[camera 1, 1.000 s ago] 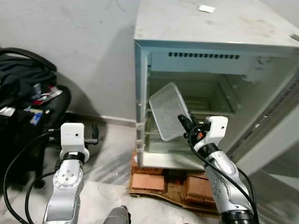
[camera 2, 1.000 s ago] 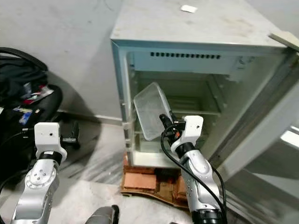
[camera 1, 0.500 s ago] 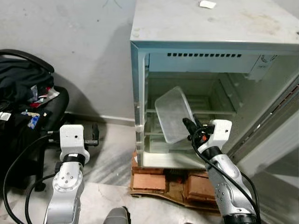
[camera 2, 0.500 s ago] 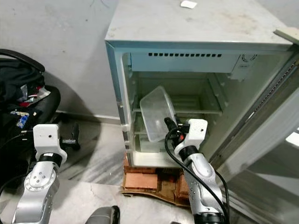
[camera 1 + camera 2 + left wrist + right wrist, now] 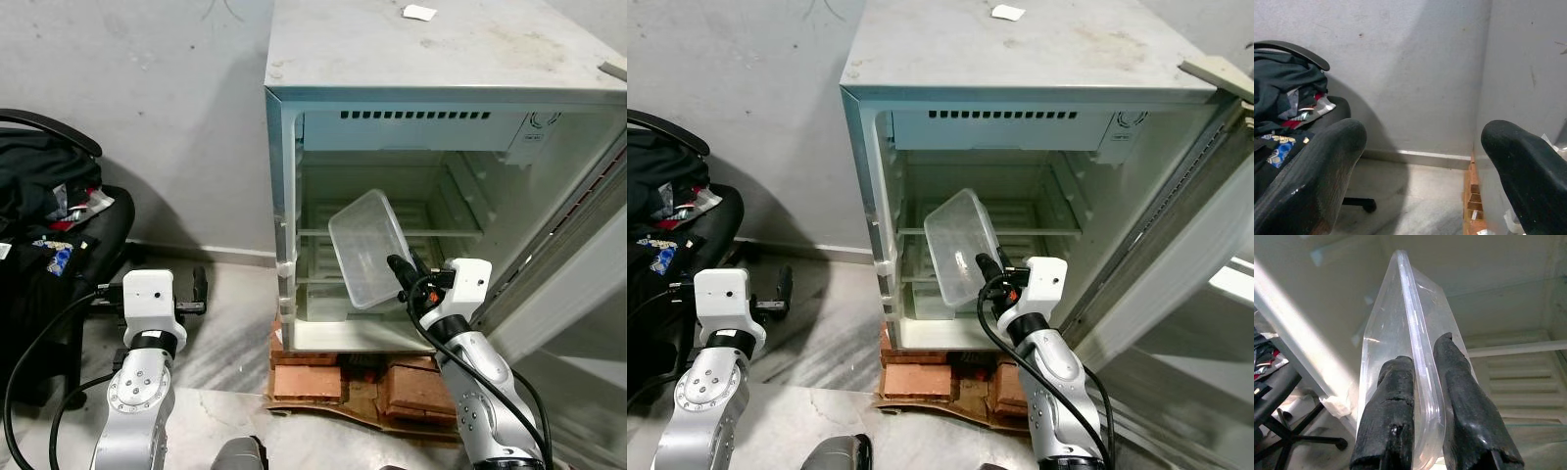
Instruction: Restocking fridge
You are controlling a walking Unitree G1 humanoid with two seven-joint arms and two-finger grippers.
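Observation:
A small white fridge (image 5: 284, 147) stands open on bricks, its shelves bare. A clear plastic container (image 5: 367, 245) is held tilted in front of the fridge's middle shelf. My right gripper (image 5: 403, 277) is shut on the container's rim; in the right wrist view the rim of the container (image 5: 1415, 362) runs between the two black fingers (image 5: 1388, 421). My left gripper (image 5: 198, 292) hangs low to the left of the fridge, away from it. The left wrist view shows its fingers (image 5: 1317, 166) spread wide, with nothing between them.
The fridge door (image 5: 588, 245) stands open on the right. A black office chair (image 5: 49, 206) piled with dark clothes sits at the left by the grey wall. Bricks and cardboard (image 5: 343, 377) lie under the fridge. A scrap of paper (image 5: 419, 13) lies on the fridge's top.
The camera has shifted, bringing the fridge more to centre. My right gripper has carried the container closer to the fridge's opening and a little lower. The left arm has stayed put.

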